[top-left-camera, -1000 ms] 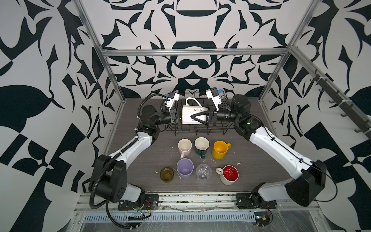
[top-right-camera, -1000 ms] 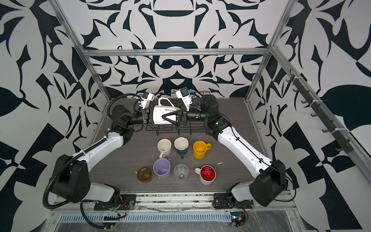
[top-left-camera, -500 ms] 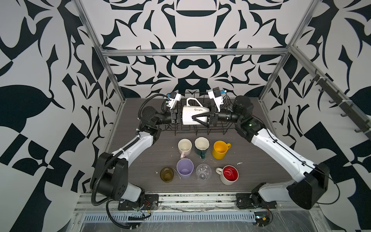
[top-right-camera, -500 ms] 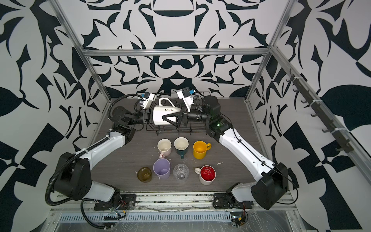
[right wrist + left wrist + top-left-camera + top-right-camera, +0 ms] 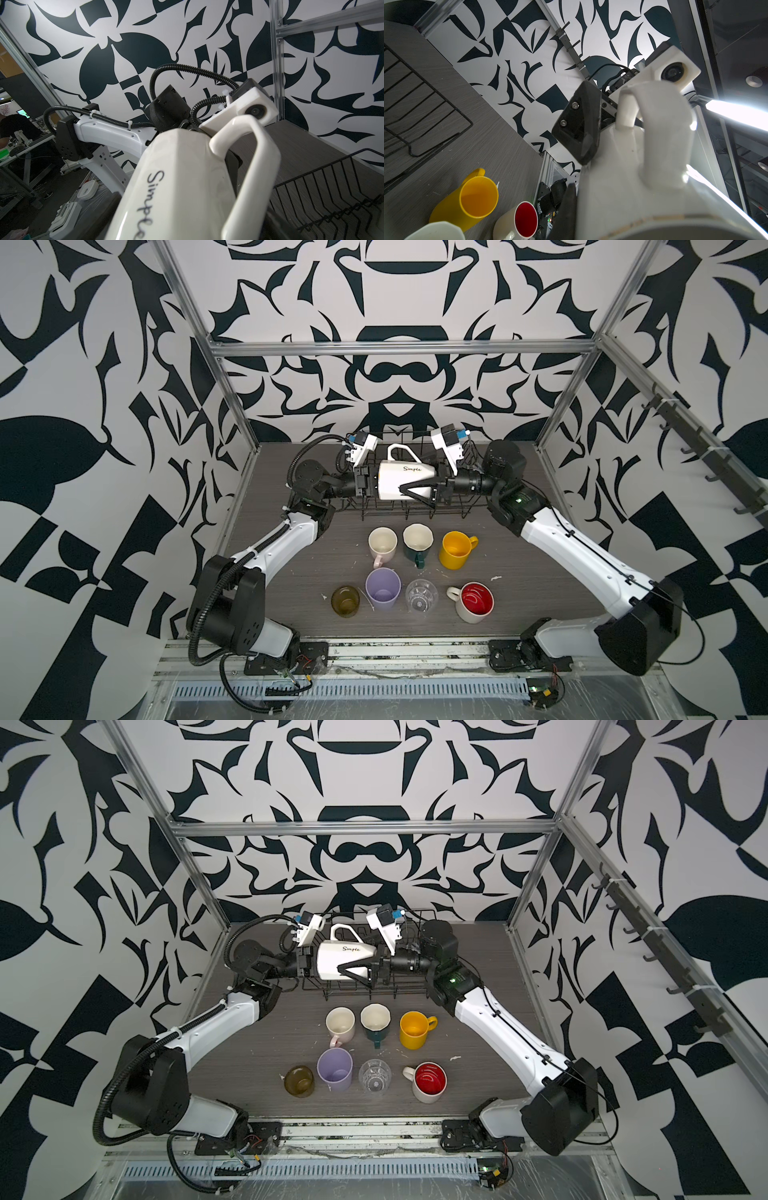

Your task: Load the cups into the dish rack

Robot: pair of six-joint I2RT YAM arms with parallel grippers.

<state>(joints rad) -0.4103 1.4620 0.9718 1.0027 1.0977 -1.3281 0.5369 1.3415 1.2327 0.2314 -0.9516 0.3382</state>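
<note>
The white mug (image 5: 401,481) is held on its side high above the rack (image 5: 455,512), handle up. Its rim is pinched by the left gripper (image 5: 368,485); the jaws of the right gripper (image 5: 415,491) are spread astride its base. Seven cups (image 5: 383,593) are stood before the rack.

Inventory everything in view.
dish rack: 1, black, at the back
white mug: 1, white, aloft sideways high above dish rack
pink mug: 1, pink, middle row
green mug: 1, green, middle row
yellow mug: 1, yellow, middle row
olive glass: 1, olive, front row
lilac tumbler: 1, lilac, front row
clear glass: 1, clear, front row
red-lined mug: 1, cream, front row
left gripper: 1, black, shut on white mug's rim
right gripper: 1, black, astride its base, grip unclear
</note>
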